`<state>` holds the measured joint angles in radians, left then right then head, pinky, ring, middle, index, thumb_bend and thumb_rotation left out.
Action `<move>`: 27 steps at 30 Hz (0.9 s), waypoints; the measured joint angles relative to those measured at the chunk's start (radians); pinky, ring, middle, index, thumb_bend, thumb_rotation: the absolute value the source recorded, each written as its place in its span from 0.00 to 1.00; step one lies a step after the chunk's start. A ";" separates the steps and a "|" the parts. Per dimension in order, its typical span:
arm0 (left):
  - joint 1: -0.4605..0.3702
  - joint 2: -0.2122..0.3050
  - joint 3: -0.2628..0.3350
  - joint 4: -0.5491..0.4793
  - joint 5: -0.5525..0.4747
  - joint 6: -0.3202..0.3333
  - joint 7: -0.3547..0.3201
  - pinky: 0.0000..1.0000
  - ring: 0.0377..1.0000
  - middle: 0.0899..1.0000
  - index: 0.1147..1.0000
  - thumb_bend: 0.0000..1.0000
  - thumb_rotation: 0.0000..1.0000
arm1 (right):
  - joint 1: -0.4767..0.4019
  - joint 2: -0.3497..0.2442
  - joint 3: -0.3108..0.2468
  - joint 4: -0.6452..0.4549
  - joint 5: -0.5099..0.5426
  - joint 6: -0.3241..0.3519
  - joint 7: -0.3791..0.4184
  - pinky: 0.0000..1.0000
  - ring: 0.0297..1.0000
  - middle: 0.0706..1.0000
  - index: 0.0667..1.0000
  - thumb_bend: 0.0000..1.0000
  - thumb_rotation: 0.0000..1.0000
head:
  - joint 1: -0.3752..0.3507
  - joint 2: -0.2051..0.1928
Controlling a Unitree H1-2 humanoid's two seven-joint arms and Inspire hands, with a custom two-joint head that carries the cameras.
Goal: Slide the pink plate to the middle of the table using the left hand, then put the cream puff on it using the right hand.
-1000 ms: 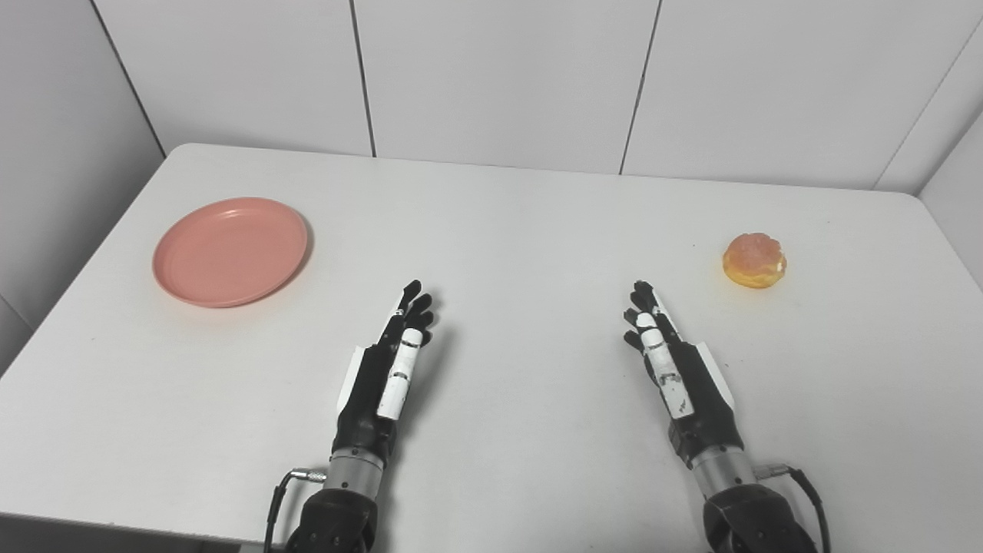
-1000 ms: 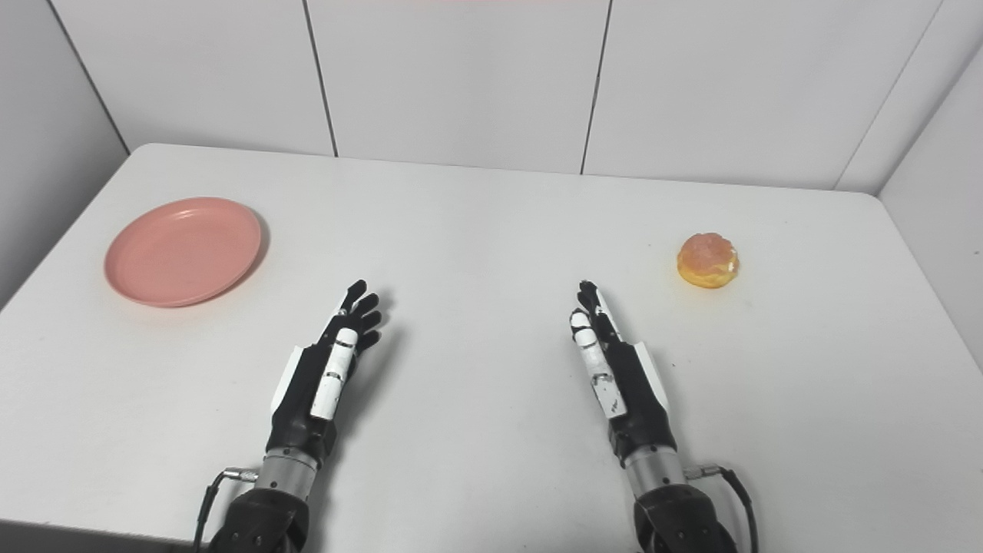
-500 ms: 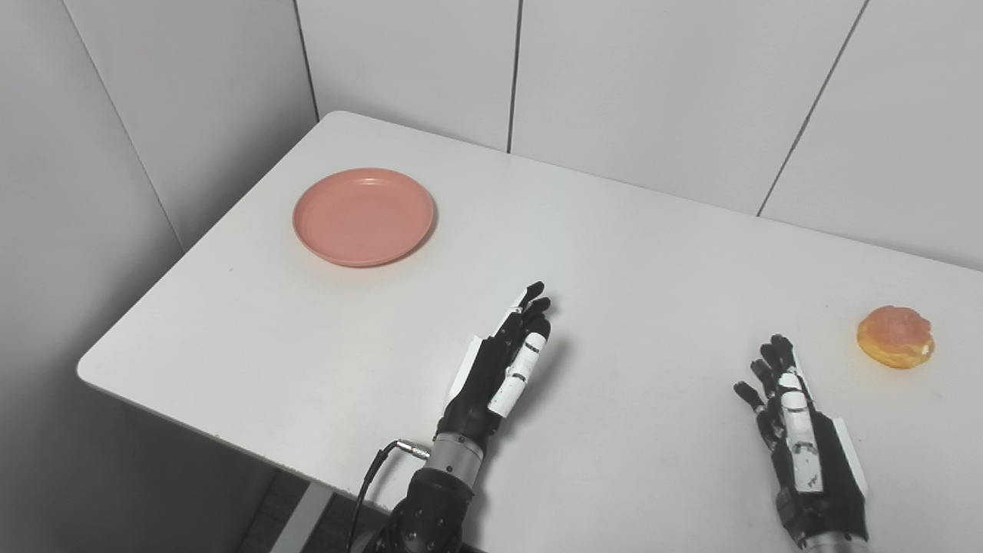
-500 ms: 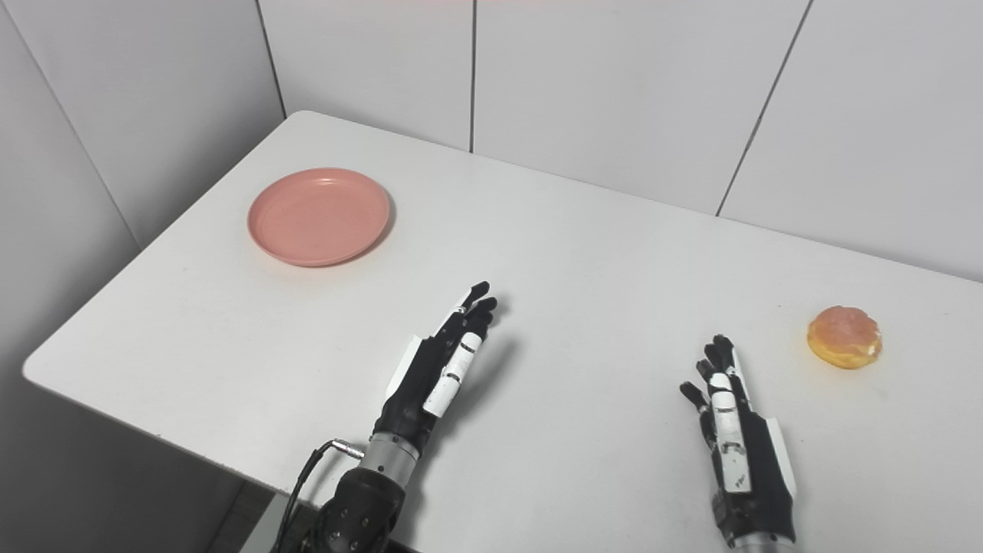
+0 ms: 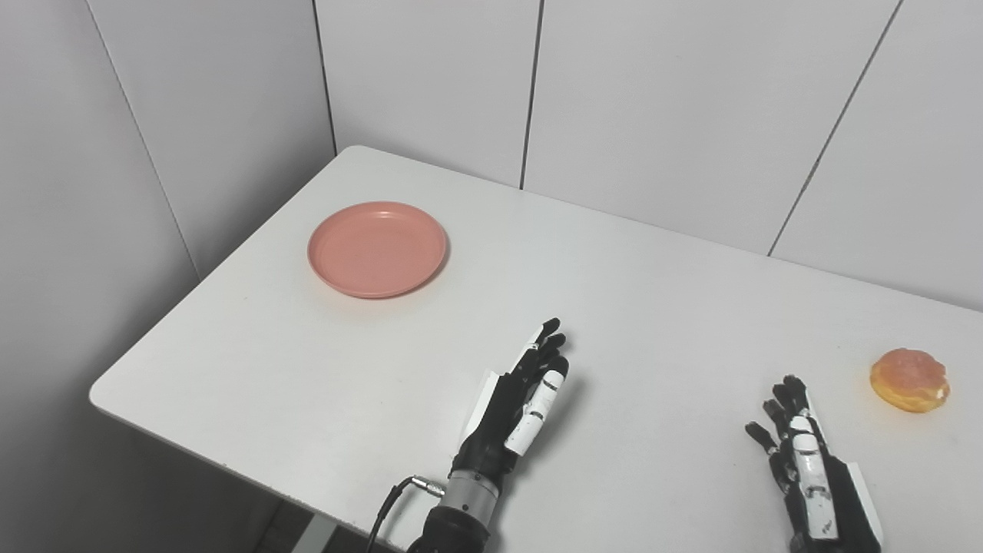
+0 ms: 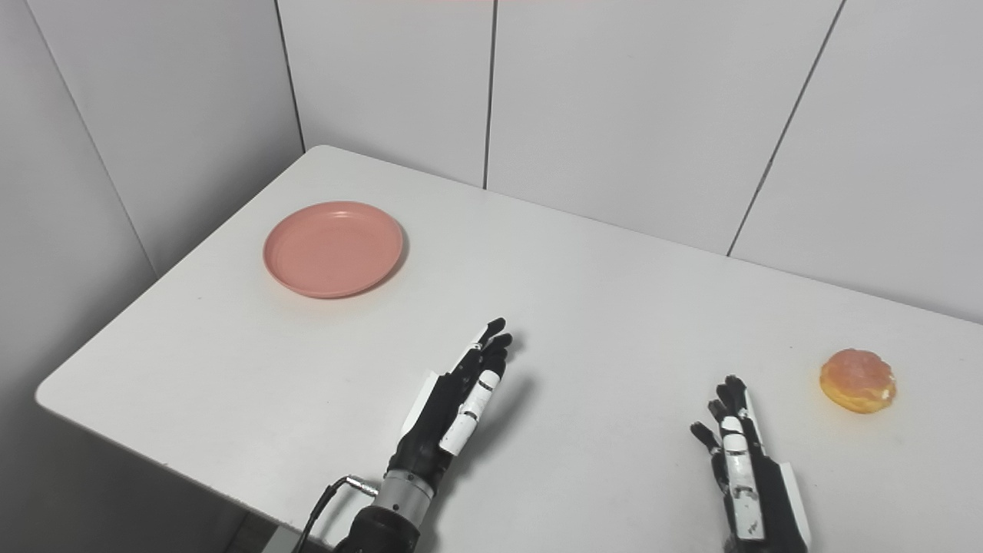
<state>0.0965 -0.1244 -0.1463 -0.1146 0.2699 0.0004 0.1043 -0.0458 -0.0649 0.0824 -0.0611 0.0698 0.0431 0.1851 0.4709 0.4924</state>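
A pink plate (image 5: pixel 377 249) lies flat near the far left corner of the white table (image 5: pixel 660 276), with nothing on it. The cream puff (image 5: pixel 909 379), golden with a glazed top, rests near the right edge of the picture. My left hand (image 5: pixel 518 403) hovers open over the near middle of the table, fingers stretched toward the table's far side and well short of it. My right hand (image 5: pixel 806 468) is open at the bottom right, fingers pointing up the table, a short way left of and nearer than the cream puff. Neither hand holds anything.
Grey wall panels (image 5: pixel 653 92) close the table's far side and left side. The table's near left corner (image 5: pixel 96 392) drops off to the floor. A cable (image 5: pixel 388 503) loops from my left wrist.
The camera has turned left over the last second, so the whole scene has shifted right and lately down. Both hands stay open and in much the same place on the table.
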 measured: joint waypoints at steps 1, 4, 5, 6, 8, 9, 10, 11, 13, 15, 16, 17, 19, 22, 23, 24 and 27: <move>0.000 0.000 0.000 0.000 0.000 0.000 0.000 0.87 0.91 0.91 0.91 0.50 1.00 | 0.000 0.003 0.000 0.000 0.000 0.000 0.000 1.00 1.00 1.00 1.00 0.05 1.00 | 0.002 0.000; 0.000 0.000 0.001 -0.002 -0.001 0.000 0.000 0.87 0.91 0.91 0.91 0.51 1.00 | 0.001 0.009 0.000 -0.003 0.000 0.001 -0.002 1.00 1.00 1.00 1.00 0.05 1.00 | 0.006 -0.002; 0.000 0.000 0.001 -0.003 -0.002 0.001 0.000 0.87 0.91 0.91 0.91 0.51 1.00 | 0.001 0.012 0.000 -0.006 0.000 0.001 -0.003 1.00 1.00 1.00 1.00 0.05 1.00 | 0.006 -0.003; 0.000 0.000 0.001 -0.004 -0.003 0.001 0.000 0.87 0.91 0.91 0.91 0.51 1.00 | 0.001 0.014 0.001 -0.009 -0.001 0.001 -0.004 1.00 1.00 1.00 1.00 0.05 1.00 | 0.009 -0.005; 0.000 0.001 0.001 -0.007 -0.003 0.006 0.000 0.87 0.91 0.91 0.91 0.51 1.00 | 0.001 0.016 0.002 -0.012 -0.003 0.001 -0.005 1.00 1.00 1.00 1.00 0.06 1.00 | 0.009 -0.005; 0.000 0.001 0.001 -0.009 -0.003 0.009 0.000 0.87 0.91 0.91 0.90 0.51 1.00 | 0.001 0.016 0.003 -0.012 -0.003 0.001 -0.005 1.00 1.00 1.00 1.00 0.05 1.00 | 0.011 -0.006; 0.000 0.001 0.001 -0.011 -0.002 0.011 0.000 0.86 0.90 0.91 0.90 0.50 1.00 | 0.001 0.017 0.003 -0.012 -0.003 0.001 -0.004 1.00 1.00 1.00 1.00 0.05 1.00 | 0.011 -0.008; 0.001 0.002 0.001 -0.014 -0.002 0.013 0.000 0.86 0.90 0.91 0.90 0.50 1.00 | 0.001 0.018 0.004 -0.012 -0.003 0.001 -0.004 1.00 1.00 1.00 1.00 0.06 1.00 | 0.011 -0.009; 0.001 0.004 0.002 -0.031 -0.005 0.031 -0.008 0.86 0.90 0.90 0.89 0.50 1.00 | 0.001 0.023 0.004 -0.011 -0.002 0.001 -0.005 1.00 1.00 1.00 1.00 0.07 1.00 | 0.008 -0.009; 0.002 0.007 0.004 -0.057 -0.013 0.056 -0.024 0.86 0.90 0.90 0.89 0.50 1.00 | 0.001 0.024 0.004 -0.009 -0.002 0.001 -0.005 1.00 1.00 1.00 1.00 0.06 1.00 | 0.008 -0.009; 0.002 0.010 0.005 -0.071 -0.022 0.074 -0.039 0.86 0.90 0.90 0.89 0.50 1.00 | 0.001 0.025 0.004 -0.008 -0.002 0.001 -0.005 1.00 1.00 1.00 1.00 0.06 1.00 | 0.006 -0.009; 0.003 0.012 0.006 -0.085 -0.027 0.091 -0.052 0.86 0.90 0.90 0.89 0.50 1.00 | 0.001 0.027 0.004 -0.008 -0.003 0.001 -0.006 1.00 1.00 1.00 1.00 0.06 1.00 | 0.006 -0.009; 0.003 0.016 0.007 -0.112 -0.038 0.123 -0.081 0.87 0.90 0.91 0.89 0.47 1.00 | 0.001 0.030 0.005 -0.009 -0.003 0.001 -0.008 1.00 1.00 1.00 1.00 0.05 1.00 | 0.006 -0.009; -0.002 0.024 0.018 -0.168 -0.054 0.166 -0.114 0.86 0.90 0.90 0.89 0.47 1.00 | 0.001 0.033 0.005 -0.010 -0.002 0.001 -0.008 1.00 1.00 1.00 1.00 0.06 1.00 | 0.006 -0.005; -0.004 0.028 0.022 -0.184 -0.059 0.177 -0.123 0.87 0.89 0.91 0.89 0.47 1.00 | 0.001 0.033 0.005 -0.010 -0.003 0.001 -0.008 1.00 1.00 1.00 1.00 0.06 1.00 | 0.005 -0.003; -0.008 0.033 0.029 -0.205 -0.071 0.188 -0.133 0.87 0.89 0.91 0.89 0.48 1.00 | 0.001 0.033 0.006 -0.012 -0.003 0.003 -0.008 1.00 1.00 1.00 1.00 0.06 1.00 | 0.005 -0.002; -0.023 0.048 0.052 -0.268 -0.110 0.221 -0.162 0.88 0.90 0.91 0.90 0.49 1.00 | 0.001 0.033 0.007 -0.015 -0.005 0.012 -0.008 1.00 1.00 1.00 1.00 0.06 1.00 | 0.005 0.000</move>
<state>0.0733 -0.0768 -0.0945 -0.3825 0.1597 0.2217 -0.0576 -0.0447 -0.0320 0.0892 -0.0759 0.0646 0.0551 0.1767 0.4755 0.4924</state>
